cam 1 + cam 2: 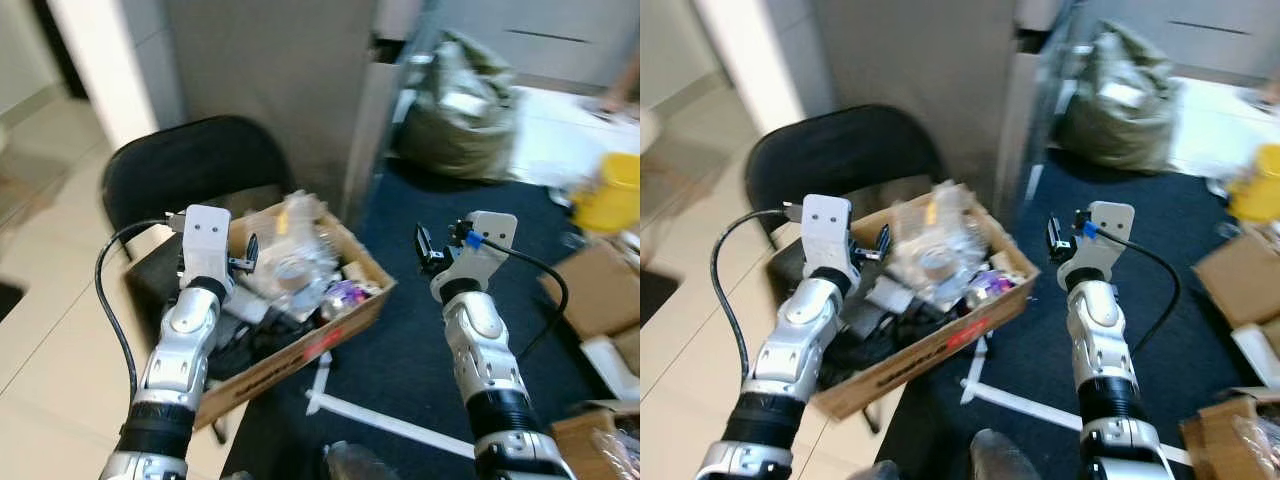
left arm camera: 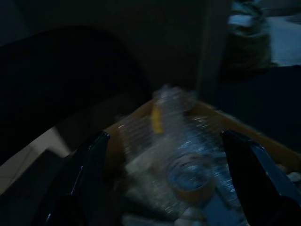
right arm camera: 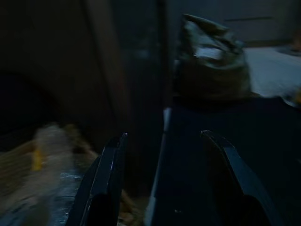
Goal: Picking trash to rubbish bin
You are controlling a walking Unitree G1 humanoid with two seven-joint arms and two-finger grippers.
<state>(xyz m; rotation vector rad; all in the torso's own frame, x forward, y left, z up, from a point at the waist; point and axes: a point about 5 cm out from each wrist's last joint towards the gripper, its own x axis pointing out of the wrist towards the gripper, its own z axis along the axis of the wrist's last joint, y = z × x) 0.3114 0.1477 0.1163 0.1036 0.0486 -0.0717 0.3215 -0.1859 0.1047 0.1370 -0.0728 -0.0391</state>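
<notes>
Because the crumpled clear bubble wrap (image 1: 295, 235) is thin, it should be light, springy and somewhat slippery; a creased fold seems the safest hold. It lies on top of the trash heaped in the cardboard box (image 1: 300, 355), which sits before a black chair (image 1: 190, 165). From the left gripper (image 2: 164, 174), whose fingers are spread wide and empty, the bubble wrap sits at twelve o'clock, near ahead. The right gripper (image 3: 164, 179), also wide and empty, hangs over dark carpet (image 1: 420, 350), with the box at its nine o'clock.
</notes>
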